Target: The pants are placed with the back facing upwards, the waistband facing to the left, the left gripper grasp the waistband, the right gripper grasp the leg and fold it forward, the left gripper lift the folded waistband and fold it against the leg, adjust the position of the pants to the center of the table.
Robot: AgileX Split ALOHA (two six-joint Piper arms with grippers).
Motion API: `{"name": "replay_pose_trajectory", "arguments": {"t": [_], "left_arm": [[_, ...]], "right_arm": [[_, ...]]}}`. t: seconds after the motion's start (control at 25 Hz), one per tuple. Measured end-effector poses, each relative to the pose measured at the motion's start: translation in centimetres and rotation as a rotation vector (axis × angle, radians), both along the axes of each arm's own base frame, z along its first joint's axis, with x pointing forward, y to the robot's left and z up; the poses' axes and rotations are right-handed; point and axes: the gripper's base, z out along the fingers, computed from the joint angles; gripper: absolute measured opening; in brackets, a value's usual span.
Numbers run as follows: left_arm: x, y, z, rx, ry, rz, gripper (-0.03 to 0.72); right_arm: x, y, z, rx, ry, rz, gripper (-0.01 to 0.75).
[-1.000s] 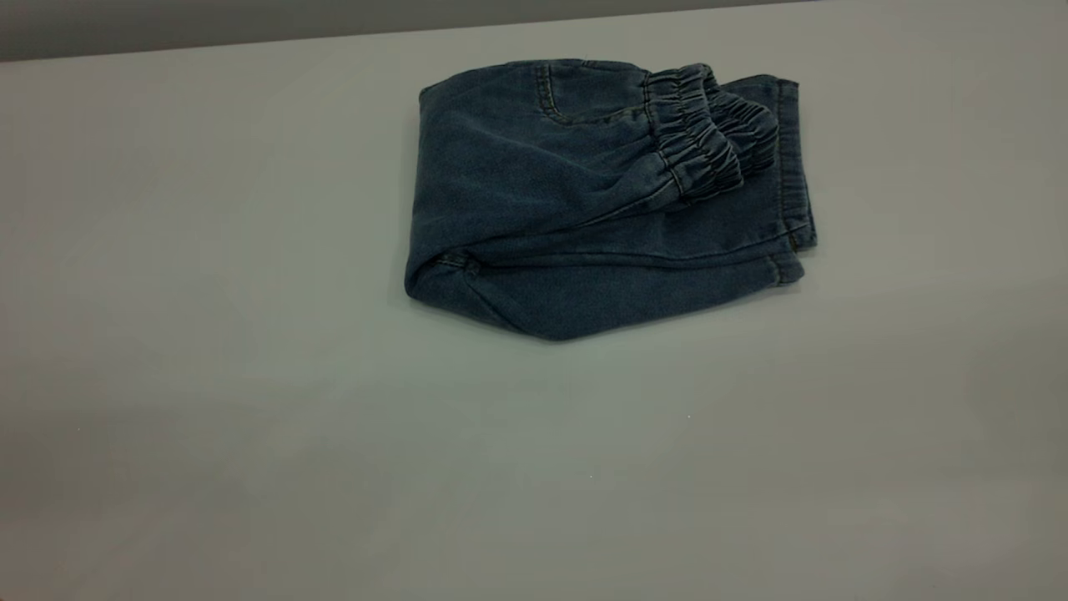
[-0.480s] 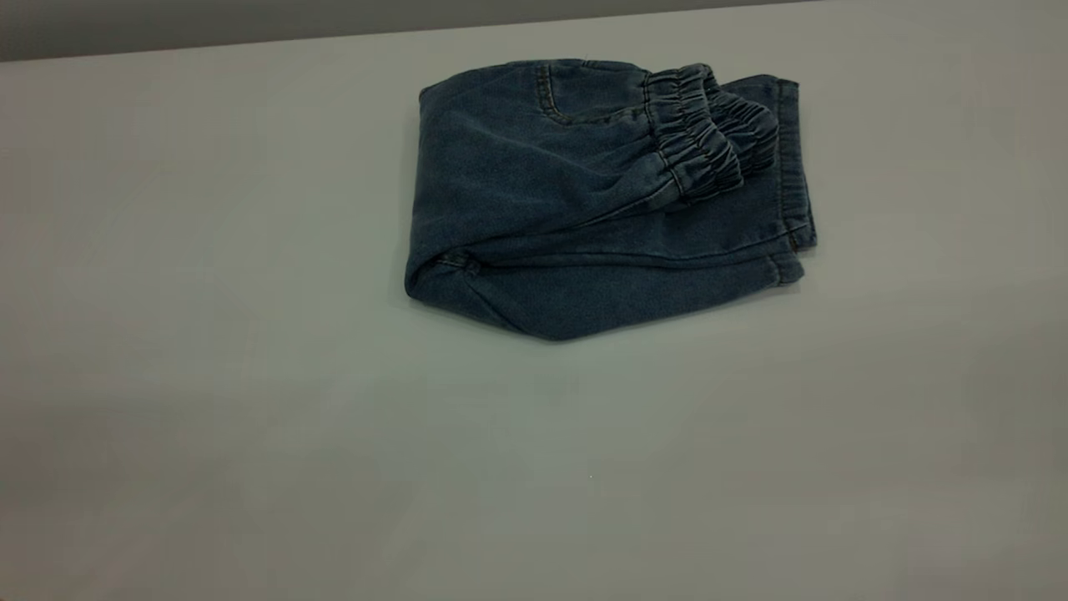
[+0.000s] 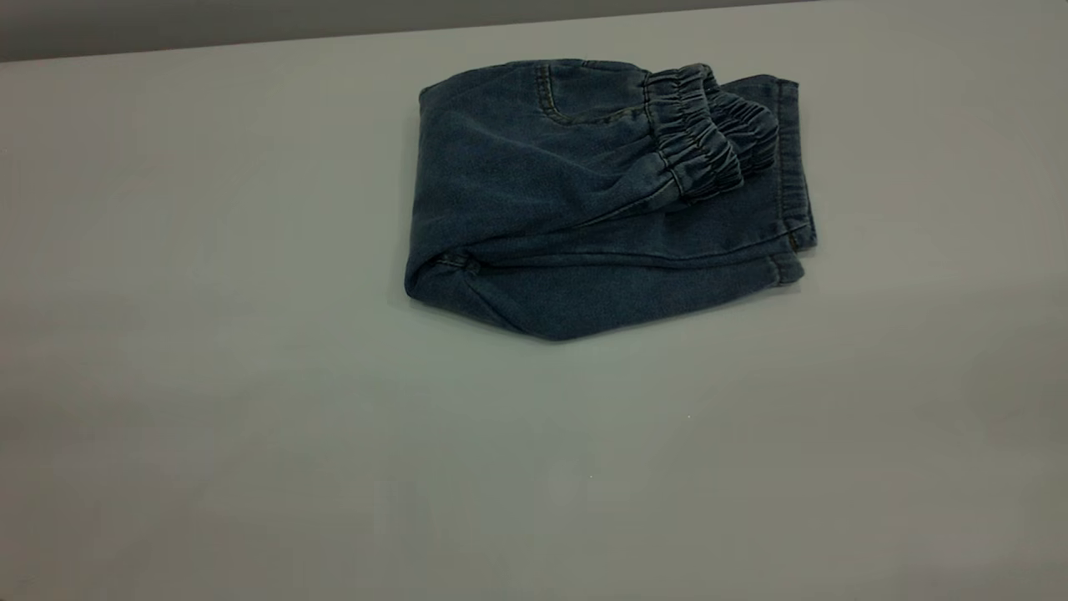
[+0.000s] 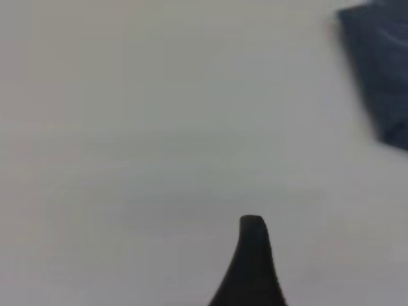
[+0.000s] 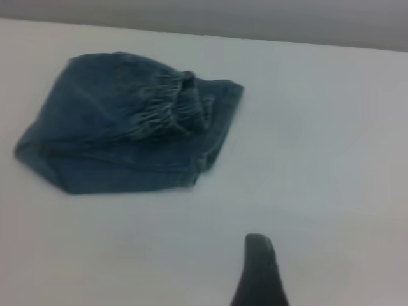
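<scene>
The blue denim pants (image 3: 567, 200) lie folded into a compact bundle on the white table (image 3: 250, 434), toward its far edge and a little right of the middle. The ruched waistband (image 3: 701, 138) rests on top of the folded leg (image 3: 634, 288), close to the stitched hems at the right. Neither arm appears in the exterior view. In the right wrist view the pants (image 5: 121, 127) lie well beyond my right gripper (image 5: 258, 274), of which only a dark sliver shows, over bare table. My left gripper (image 4: 252, 268) also hovers over bare table, with a corner of the pants (image 4: 382, 64) far off.
The table's far edge (image 3: 250, 43) runs just behind the pants, with a grey wall beyond it. Wide bare tabletop stretches in front of the bundle and to its left.
</scene>
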Motion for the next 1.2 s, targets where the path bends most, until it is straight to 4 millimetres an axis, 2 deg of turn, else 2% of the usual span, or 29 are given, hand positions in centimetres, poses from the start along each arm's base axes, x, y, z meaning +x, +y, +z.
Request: {"name": "replay_pose_trajectory", "arguments": {"t": [0.56,1.2], "left_arm": [[-1.8,0.0,0.0,0.003,-0.116,0.036,0.536],[-1.8,0.0,0.0,0.003,-0.116,0.036,0.536]], "right_arm": [[0.0,0.0,0.0,0.001,0.0,-0.029,0.447],[0.0,0.0,0.0,-0.001,0.0,-0.037,0.447]]}}
